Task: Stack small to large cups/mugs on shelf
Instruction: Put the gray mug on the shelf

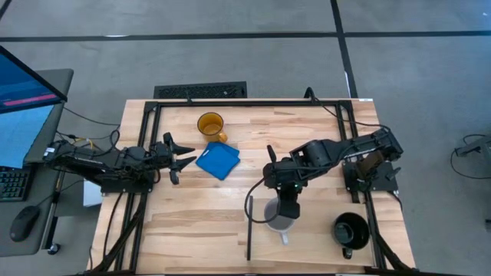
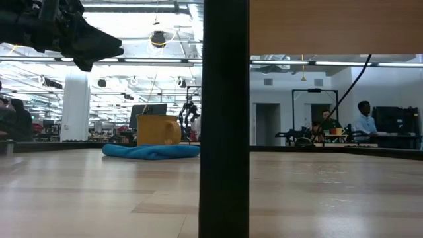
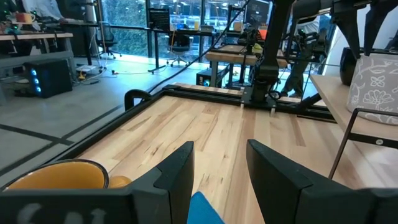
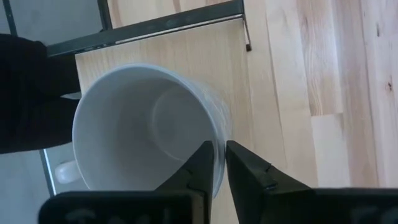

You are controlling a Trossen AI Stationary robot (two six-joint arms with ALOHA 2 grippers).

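Observation:
The pale grey-white mug [image 1: 278, 220] stands upright beside the thin black divider strip [image 1: 249, 228] on the light wooden shelf panel [image 1: 307, 245]. Its handle [image 4: 65, 171] points to the table's near edge. My right gripper [image 1: 285, 207] is part open at its rim. The glossy black mug [image 1: 350, 230] stands at the near right. The amber mug [image 1: 211, 125] stands at the far middle, next to the flat blue square [image 1: 219, 161]. My left gripper [image 1: 180, 157] is open and empty, left of the blue square. In the low view the shelf panel hides the white mug. My right gripper [image 4: 221, 149] is part open around the white mug's wall at its rim [image 4: 217, 134], on the side away from the handle. One finger [image 4: 199, 168] is inside the mug and one [image 4: 249, 168] outside. The fingers point down from above. The mug is upright; its base rests on the wood.
A black metal frame [image 1: 230, 102] runs along the table's far edge and both sides. The arm bases stand at the left [image 1: 92, 165] and right [image 1: 368, 172]. Bare wood [image 1: 192, 222] lies left of the divider. People sit at desks far behind [image 2: 363, 122].

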